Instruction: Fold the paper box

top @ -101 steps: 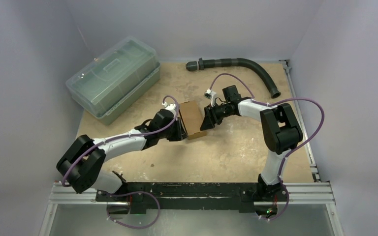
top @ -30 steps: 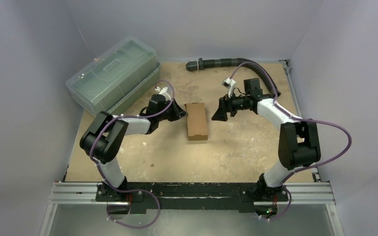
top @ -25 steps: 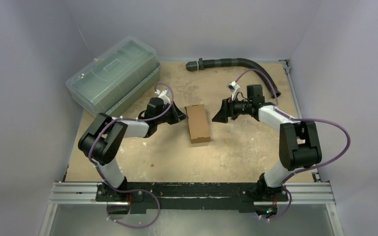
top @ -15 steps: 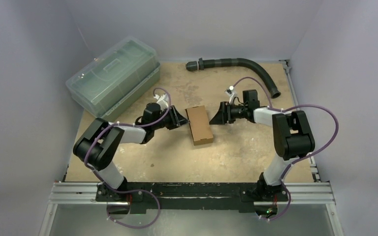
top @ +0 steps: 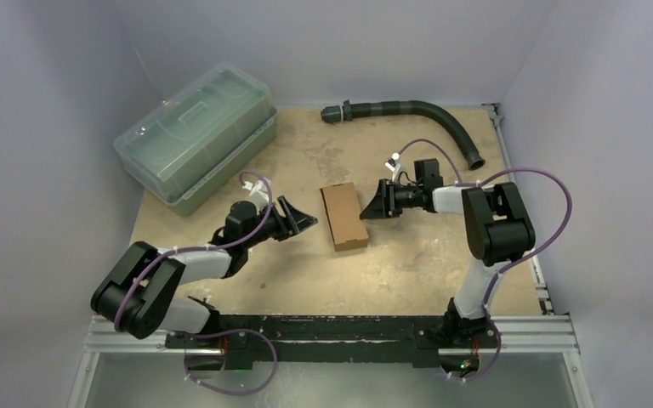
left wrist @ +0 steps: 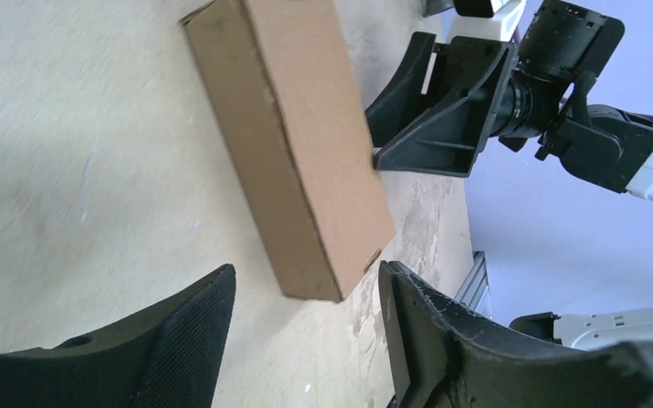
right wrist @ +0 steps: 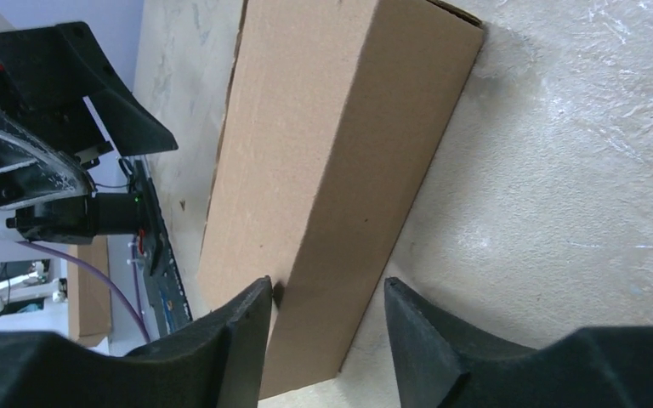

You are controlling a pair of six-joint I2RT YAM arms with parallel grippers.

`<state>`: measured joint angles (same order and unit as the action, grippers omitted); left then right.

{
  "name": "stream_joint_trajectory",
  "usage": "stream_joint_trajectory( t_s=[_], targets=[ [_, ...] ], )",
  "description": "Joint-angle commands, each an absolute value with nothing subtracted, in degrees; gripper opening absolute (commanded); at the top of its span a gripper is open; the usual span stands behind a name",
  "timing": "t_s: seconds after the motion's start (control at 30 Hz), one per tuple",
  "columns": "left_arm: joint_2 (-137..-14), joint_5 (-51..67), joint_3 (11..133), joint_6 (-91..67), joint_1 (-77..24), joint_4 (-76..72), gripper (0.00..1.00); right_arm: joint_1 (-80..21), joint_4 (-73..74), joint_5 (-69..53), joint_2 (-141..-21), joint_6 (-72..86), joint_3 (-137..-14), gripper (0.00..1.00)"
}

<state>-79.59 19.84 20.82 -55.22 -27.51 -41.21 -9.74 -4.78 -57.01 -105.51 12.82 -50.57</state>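
The paper box lies flat on the table as a closed brown carton, its long side running near to far. My left gripper hovers open just left of it, clear of the cardboard; the left wrist view shows the box beyond my left gripper. My right gripper sits at the box's right side, open. In the right wrist view the box's long edge lies inside my right gripper. One fingertip touches the top face and the other stands off the side wall.
A large clear greenish lidded plastic bin stands at the far left. A black corrugated hose curves along the far edge. An aluminium rail with the arm bases runs along the near edge.
My left gripper has opened and drawn back toward the near left, away from the box. My right gripper has moved in onto the box's right edge, its jaws narrowing. The box turned slightly.
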Motion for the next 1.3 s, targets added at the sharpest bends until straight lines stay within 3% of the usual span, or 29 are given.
stream_joint_trajectory(
  t_s=[0.0,0.33,0.8,0.9,1.1,1.27],
  targets=[
    [-75.6,16.9,16.4,-58.1,-26.9,-45.8,0.63,-10.0,-5.0,-59.1,-106.5,12.8,-52.5,0.52],
    [-79.4,17.3,13.5,-61.2,-26.9,-52.7,0.65,-7.9,-3.8,-58.4,-107.4,12.4,-52.3,0.29],
    [-93.7,17.7,23.5,-59.8,-27.5,-53.4,0.60,-3.8,-1.8,-56.0,-107.3,11.0,-51.9,0.22],
    [-95.9,17.8,26.2,-59.2,-27.5,-52.3,0.59,-3.8,-0.4,-56.6,-106.2,8.6,-52.6,0.27],
    [-93.8,14.6,29.0,-58.1,-27.6,-49.5,0.63,-3.8,1.6,-56.4,-101.3,3.1,-53.3,0.55],
    [-96.8,12.7,36.0,-57.2,-28.3,-41.8,0.71,-3.8,2.6,-56.7,-99.8,1.1,-53.8,0.64]
  ],
)
